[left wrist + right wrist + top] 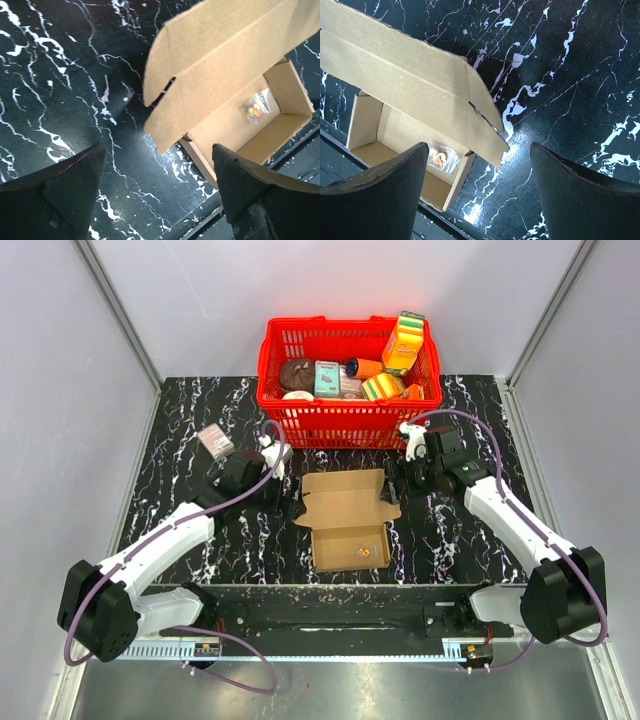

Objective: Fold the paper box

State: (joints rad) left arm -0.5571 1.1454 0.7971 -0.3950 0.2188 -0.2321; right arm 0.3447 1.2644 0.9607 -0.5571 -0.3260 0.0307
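The paper box point(346, 502) lies in the middle of the black marble table, brown and unprinted. Its lid is folded back toward the basket and its tray point(348, 548) faces up near the front edge. A small clear bag point(255, 110) with something orange lies inside the tray. My left gripper point(296, 508) hovers open at the lid's left side flap point(165, 65), nothing between its fingers. My right gripper point(390, 490) stands open at the lid's right side flap point(487, 115), also holding nothing. In the right wrist view the paper box point(410, 85) reaches just past the left finger point(385, 195).
A red basket point(345, 422) filled with colourful packages stands right behind the box. A small pinkish-grey box point(215, 442) sits at the back left. The table's front edge point(350, 585) runs just below the tray.
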